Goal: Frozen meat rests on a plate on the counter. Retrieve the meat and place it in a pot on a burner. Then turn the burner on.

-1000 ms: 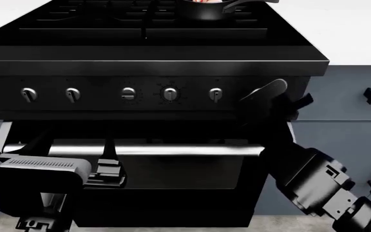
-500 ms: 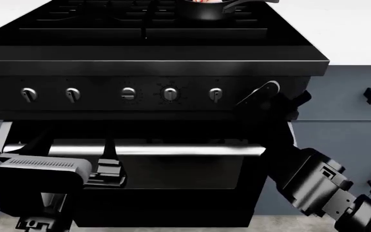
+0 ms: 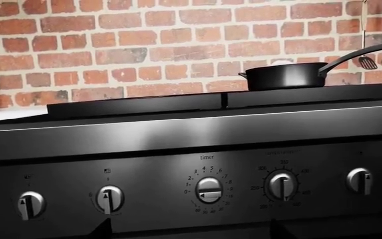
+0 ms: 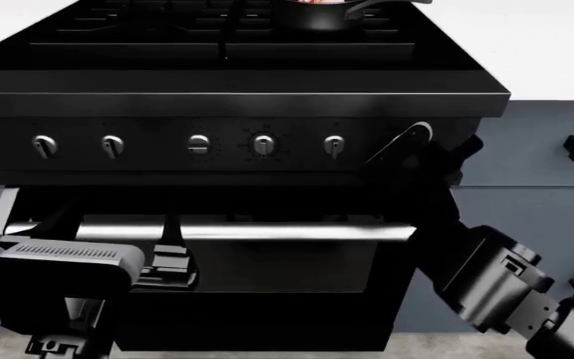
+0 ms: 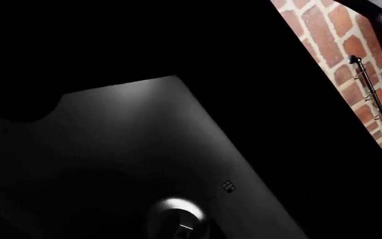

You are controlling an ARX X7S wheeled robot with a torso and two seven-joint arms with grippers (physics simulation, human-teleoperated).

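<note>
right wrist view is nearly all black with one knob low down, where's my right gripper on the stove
observer: In the head view the right gripper is at the panel's right end, just right of the fifth knob.
operator: is the meat in the pot
observer: The pot sits on a rear burner, and pink meat shows inside it at the frame's top edge.
operator: fifth knob turned?
observer: In the left wrist view its pointer stands upright, like the two leftmost knobs.
</note>
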